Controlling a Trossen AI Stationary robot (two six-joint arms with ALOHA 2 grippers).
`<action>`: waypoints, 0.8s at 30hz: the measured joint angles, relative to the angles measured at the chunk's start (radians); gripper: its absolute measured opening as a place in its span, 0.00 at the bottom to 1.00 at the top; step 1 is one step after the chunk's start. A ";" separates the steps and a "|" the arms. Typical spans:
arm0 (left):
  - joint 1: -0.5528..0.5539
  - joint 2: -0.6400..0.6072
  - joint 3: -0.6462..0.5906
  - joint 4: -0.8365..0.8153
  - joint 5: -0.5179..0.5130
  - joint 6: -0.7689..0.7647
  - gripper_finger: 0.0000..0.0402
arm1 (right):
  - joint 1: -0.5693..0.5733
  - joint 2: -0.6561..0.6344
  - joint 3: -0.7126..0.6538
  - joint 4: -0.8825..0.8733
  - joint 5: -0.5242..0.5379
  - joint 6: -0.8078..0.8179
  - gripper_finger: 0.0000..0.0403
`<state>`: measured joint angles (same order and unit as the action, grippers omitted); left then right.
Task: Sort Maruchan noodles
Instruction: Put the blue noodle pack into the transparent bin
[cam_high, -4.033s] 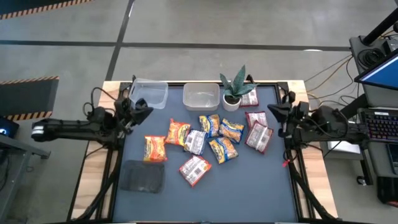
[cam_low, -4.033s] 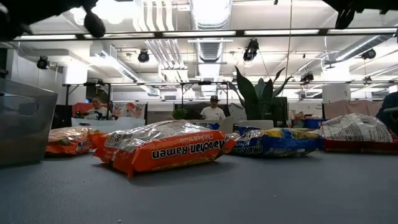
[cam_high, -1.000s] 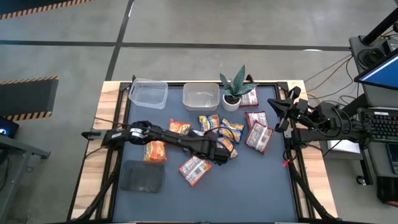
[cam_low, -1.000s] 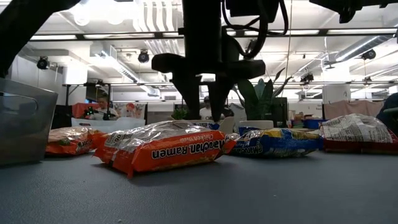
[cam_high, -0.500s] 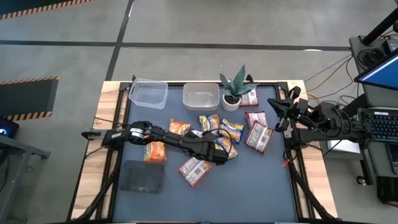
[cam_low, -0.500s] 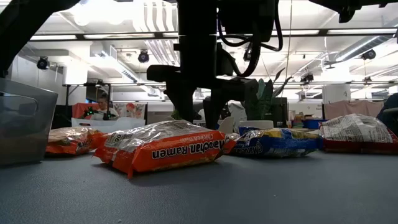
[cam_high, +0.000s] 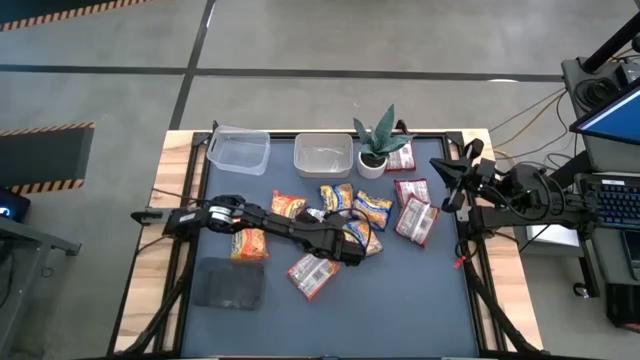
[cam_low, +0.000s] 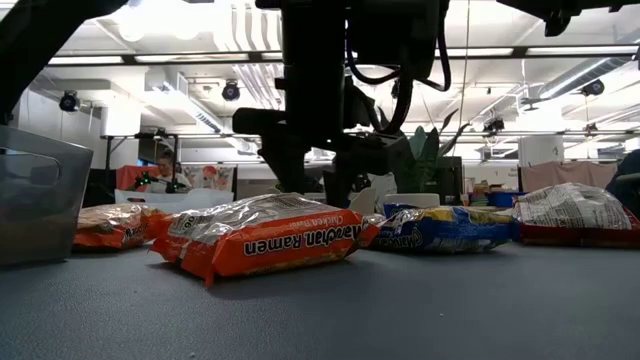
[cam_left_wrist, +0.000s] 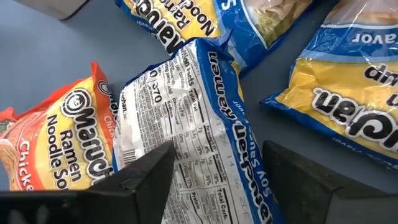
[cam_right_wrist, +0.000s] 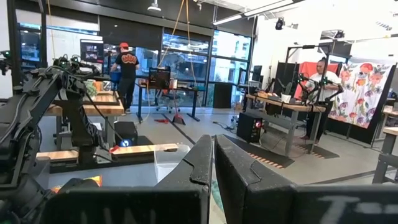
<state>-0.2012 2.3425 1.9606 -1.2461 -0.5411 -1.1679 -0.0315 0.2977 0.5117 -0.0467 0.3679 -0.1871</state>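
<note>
Several Maruchan noodles packets lie flat on the dark mat around mid-table: orange (cam_high: 250, 240), red-and-white (cam_high: 313, 275) and blue-yellow (cam_high: 372, 208). My left gripper (cam_left_wrist: 214, 180) is open and points steeply down over the cluster (cam_high: 350, 243). Its fingers stand on either side of a blue packet (cam_left_wrist: 193, 118) that lies white back up, partly on an orange packet (cam_left_wrist: 56, 143). In the low view the left gripper (cam_low: 308, 185) reaches down behind an orange packet (cam_low: 265, 240). My right gripper (cam_right_wrist: 213, 163) is shut, raised at the table's right edge (cam_high: 447, 180).
Two clear tubs (cam_high: 240, 152) (cam_high: 323, 155) and a small potted plant (cam_high: 378, 148) stand along the far edge. A dark grey tub stands near left. More packets (cam_high: 415, 215) lie toward the right. People stand in the room beyond the table.
My left gripper has come down toward the packets at mid-table, its fingertips sinking behind the orange packet in the low view. The packets have not moved.
</note>
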 joint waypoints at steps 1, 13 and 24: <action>0.000 0.000 0.000 0.000 0.000 0.000 0.51 | 0.000 0.000 0.000 0.000 0.000 0.000 0.02; -0.002 -0.001 0.041 -0.007 0.004 0.044 0.03 | 0.000 0.000 0.000 -0.001 0.000 -0.010 0.02; -0.010 -0.001 0.265 -0.230 -0.023 0.145 0.00 | 0.000 0.000 0.000 -0.001 0.000 -0.008 0.02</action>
<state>-0.2111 2.3411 2.2256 -1.4760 -0.5645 -1.0233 -0.0314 0.2977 0.5117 -0.0479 0.3679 -0.1955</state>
